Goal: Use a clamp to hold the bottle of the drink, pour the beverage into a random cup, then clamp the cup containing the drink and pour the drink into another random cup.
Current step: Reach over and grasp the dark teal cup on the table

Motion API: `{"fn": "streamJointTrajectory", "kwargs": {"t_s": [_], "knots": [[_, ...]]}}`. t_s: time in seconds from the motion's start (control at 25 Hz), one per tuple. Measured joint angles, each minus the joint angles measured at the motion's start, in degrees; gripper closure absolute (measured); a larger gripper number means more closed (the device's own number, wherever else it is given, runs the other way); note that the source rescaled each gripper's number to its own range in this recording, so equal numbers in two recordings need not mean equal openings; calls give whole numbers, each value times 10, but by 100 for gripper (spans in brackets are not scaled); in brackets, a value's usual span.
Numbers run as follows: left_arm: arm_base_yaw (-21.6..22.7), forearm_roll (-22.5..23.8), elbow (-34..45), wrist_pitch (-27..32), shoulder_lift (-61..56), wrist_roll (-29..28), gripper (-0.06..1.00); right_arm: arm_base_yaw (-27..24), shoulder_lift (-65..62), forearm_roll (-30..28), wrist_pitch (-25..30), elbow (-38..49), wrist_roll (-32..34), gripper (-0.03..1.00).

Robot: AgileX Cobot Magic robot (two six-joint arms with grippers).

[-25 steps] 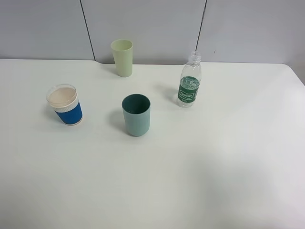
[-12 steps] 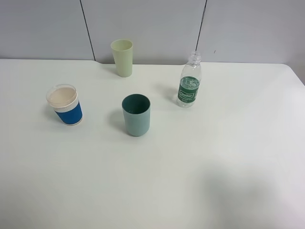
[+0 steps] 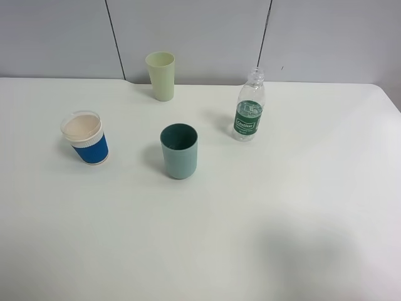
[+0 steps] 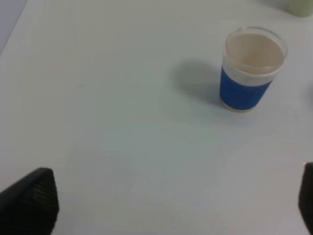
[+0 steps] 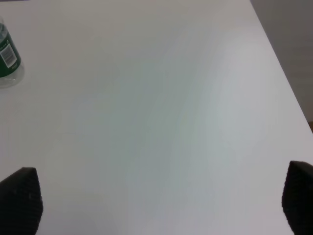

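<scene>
The left gripper [image 4: 166, 208] is hanging over the white table [image 4: 122, 122] with its jaws standing wide apart, only the two dark fingertips [image 4: 29, 203] showing, and nothing is lying between them. Taking straight ahead of the gripper as twelve o'clock, the blue-sleeved paper cup [image 4: 250, 73] is standing upright at about one o'clock, well apart from the fingertips, its wide white rim facing up and its pale inside showing. Its soft shadow [image 4: 195, 81] is falling toward the cup's nine o'clock. Farther off, near two o'clock, the base of the pale yellow-green tumbler [image 4: 299, 6] is just peeking in.
</scene>
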Motion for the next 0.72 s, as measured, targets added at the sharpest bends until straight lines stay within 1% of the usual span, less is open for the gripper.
{"fn": "streamJointTrajectory", "kwargs": {"t_s": [0.72], "knots": [[0, 0, 0, 0, 0, 0, -6, 0, 0, 0, 0, 0, 2, -3]]}}
